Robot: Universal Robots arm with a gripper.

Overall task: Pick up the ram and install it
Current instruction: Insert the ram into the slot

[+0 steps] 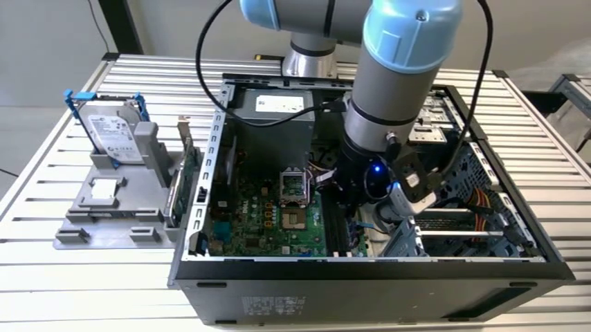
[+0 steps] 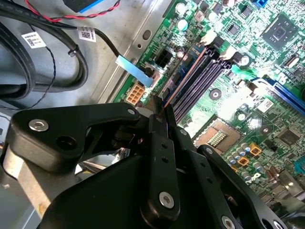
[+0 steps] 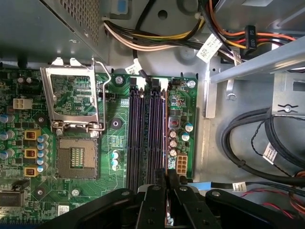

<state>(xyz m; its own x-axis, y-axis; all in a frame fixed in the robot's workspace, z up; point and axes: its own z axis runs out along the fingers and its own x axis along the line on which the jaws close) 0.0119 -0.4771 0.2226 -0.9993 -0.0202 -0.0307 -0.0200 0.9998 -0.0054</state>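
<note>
The claw (image 2: 161, 110) is reaching down inside the open computer case (image 1: 369, 266), its fingers (image 2: 157, 119) pinched nearly together on the ram (image 2: 183, 78), which is showing edge-on as a thin strip. The ram is sitting along the outermost of the dark memory slots (image 3: 147, 133) on the green motherboard (image 3: 114, 124), beside the open processor socket (image 3: 76, 107).

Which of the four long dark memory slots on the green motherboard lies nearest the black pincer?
The outermost dark slot, beside the round capacitors; the other three lie toward the square processor socket.
</note>
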